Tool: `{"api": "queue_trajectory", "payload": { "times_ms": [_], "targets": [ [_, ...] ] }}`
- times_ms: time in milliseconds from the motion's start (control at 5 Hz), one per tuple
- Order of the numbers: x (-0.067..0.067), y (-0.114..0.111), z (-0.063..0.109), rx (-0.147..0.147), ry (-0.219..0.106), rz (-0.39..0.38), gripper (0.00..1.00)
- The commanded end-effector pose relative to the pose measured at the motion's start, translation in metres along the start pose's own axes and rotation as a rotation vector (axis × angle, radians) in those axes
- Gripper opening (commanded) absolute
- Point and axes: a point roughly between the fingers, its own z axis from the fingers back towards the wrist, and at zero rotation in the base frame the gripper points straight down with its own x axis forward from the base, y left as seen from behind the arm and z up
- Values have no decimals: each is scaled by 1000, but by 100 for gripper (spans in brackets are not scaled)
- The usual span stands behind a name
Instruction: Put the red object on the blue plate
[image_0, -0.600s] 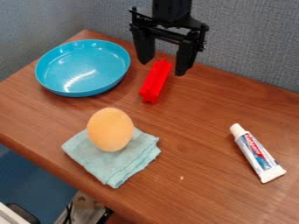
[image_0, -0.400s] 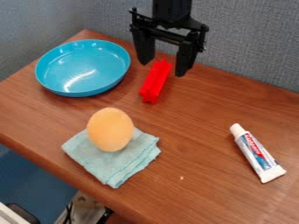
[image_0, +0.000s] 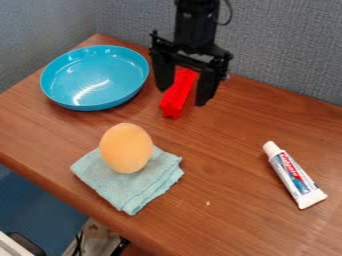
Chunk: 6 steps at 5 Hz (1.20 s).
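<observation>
The red object (image_0: 177, 95) is a bright red elongated block lying on the wooden table, right of the blue plate. The blue plate (image_0: 94, 78) is a round glossy cyan dish at the back left, holding nothing. My gripper (image_0: 183, 92) is black and open, lowered over the block with one finger (image_0: 160, 78) on its left and the other on its right. The far end of the block lies between the fingers. I cannot tell if the fingers touch the block.
An orange egg-shaped ball (image_0: 126, 148) rests on a teal folded cloth (image_0: 130, 173) at the front. A white toothpaste tube (image_0: 293, 173) lies at the right. The table's front edge (image_0: 80, 210) runs diagonally at lower left.
My gripper has come down and slightly forward, from above the block's far end to straddling it. The block and the other things have not moved.
</observation>
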Motion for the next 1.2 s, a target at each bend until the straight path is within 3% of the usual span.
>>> {"api": "queue_trajectory", "payload": {
  "times_ms": [0, 1000],
  "targets": [
    [18, 19, 5, 26, -62, -9, 100],
    [56, 48, -29, 65, -53, -3, 100]
  ]
}}
